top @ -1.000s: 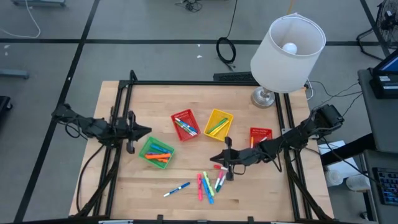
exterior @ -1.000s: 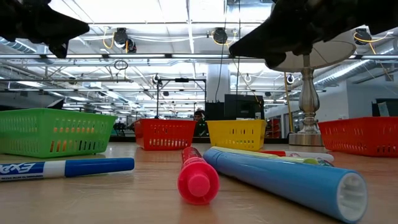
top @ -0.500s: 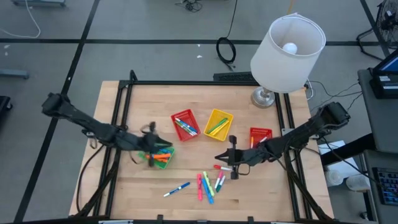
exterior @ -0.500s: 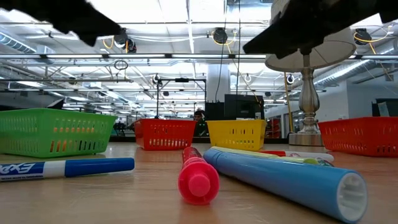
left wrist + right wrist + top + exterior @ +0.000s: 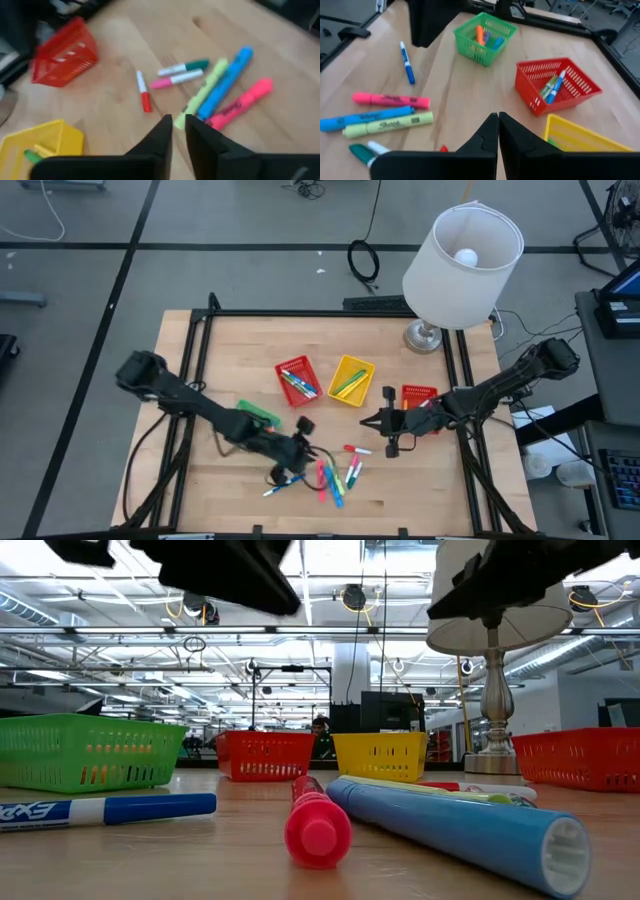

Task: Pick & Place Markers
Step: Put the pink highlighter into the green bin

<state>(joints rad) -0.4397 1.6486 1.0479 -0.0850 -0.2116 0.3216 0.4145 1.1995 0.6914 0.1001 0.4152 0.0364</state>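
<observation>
So the loose markers point(image 5: 335, 475) are bunched on the counter point(image 5: 230, 340) a bit in front of the yellow basket point(image 5: 351, 378): pink, blue and yellow-green highlighters, plus thinner red, green and pink pens. A blue-and-white one point(image 5: 285, 483) lies off to the left of the bunch. Big change in the last second: the left arm was parked way left of the yellow basket, and now it's swung right across the green basket point(image 5: 262, 417). The left pincer point(image 5: 178, 122) hangs just short of the pile, fingers only a narrow slit apart with nothing between them. Meanwhile the right pincer point(image 5: 497, 119) has backed away from the pile, up to the right of the yellow basket, pressed fully together and holding nothing. To me that looks like the left arm taking the next pick, and that slit probably has to widen first. Baskets: the green one point(image 5: 485, 30), left of the yellow one, has orange and blue markers in it. The red basket point(image 5: 297, 380) just left of the yellow one holds green and blue-and-white ones, and the yellow one has a green marker. The second red basket point(image 5: 419, 396) on its right, can't tell what's inside.
</observation>
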